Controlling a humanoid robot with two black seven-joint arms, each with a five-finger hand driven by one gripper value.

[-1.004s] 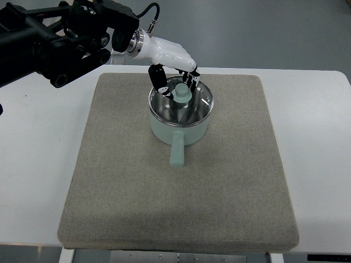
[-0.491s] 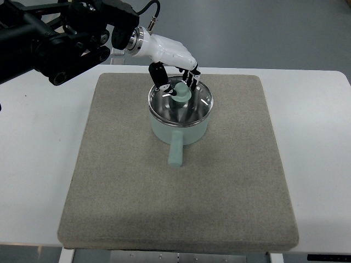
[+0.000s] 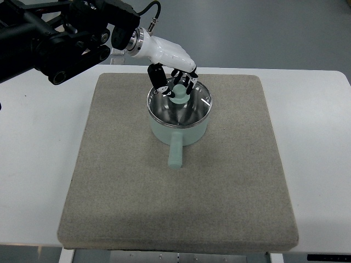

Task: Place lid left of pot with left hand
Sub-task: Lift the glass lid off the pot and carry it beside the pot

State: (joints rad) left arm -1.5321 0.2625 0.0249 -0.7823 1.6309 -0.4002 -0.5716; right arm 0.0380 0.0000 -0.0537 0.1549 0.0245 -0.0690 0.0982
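L hand point(image 3: 174, 82), upper centre of frame, fingers clamped on lid point(image 3: 178, 102) knob, lid atop pot point(image 3: 179, 118). Bare mat point(image 3: 115, 137) lies frame-left of pot; handle points down-frame.

No readable text, no labels, no brand marks, no numbers on anything shown

We look down on a white table point(image 3: 318, 164) with rounded far corners, most of its top covered by a square grey felt mat point(image 3: 181, 192). Beyond the table's far edge lies a smooth blue-grey floor point(image 3: 263, 33). The light is even and soft, casting only a faint shadow along the mat's near edge.
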